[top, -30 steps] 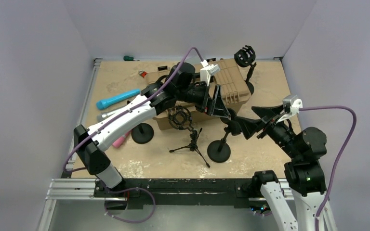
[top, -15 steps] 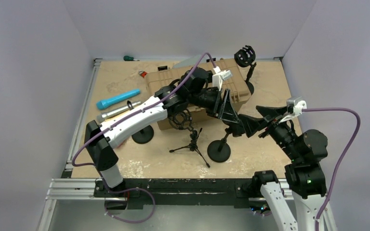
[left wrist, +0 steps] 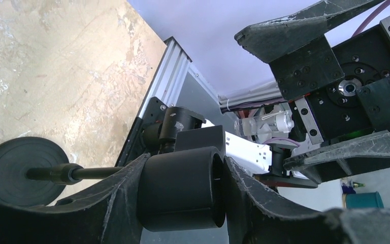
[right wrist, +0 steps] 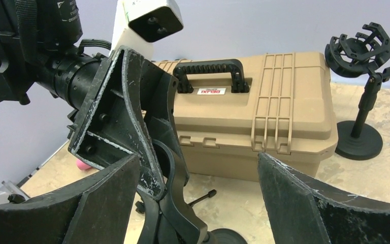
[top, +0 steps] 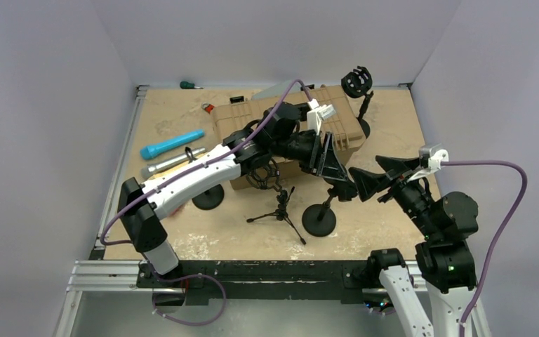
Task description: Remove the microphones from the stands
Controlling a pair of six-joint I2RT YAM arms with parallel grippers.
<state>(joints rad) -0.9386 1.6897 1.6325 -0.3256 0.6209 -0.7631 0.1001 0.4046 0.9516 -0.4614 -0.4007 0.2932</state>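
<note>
So the left gripper [left wrist: 182,189] is clamping down on a black cylinder that is the stand's empty mic [left wrist: 175,206] clip. It's sitting at the top of the stand [top: 319,219], just in front of the case's [top: 340,126] right end. The right gripper [right wrist: 197,161] is hanging wide open with nothing in it, just beside the left one and also in front of the case. Here's what's worrying me: nothing is pinning the stand's base down. With no mic in the clip, pulling is probably going to drag or tip the whole stand instead of freeing a mic. The two grippers are also crowding each other, so a sloppy pull toward the right arm could be knocking fingers together. The little tripod [top: 278,210] is standing in front of the case's middle, right beside the stand's base, and it's looking easy to bump. The case itself is blocking any pull backward. Less in the way are a blue mic [top: 172,144] and a silver mic [top: 165,166] lying off the case's left end. A shock mount [top: 356,83] is standing on its own post by the back right corner.
</note>
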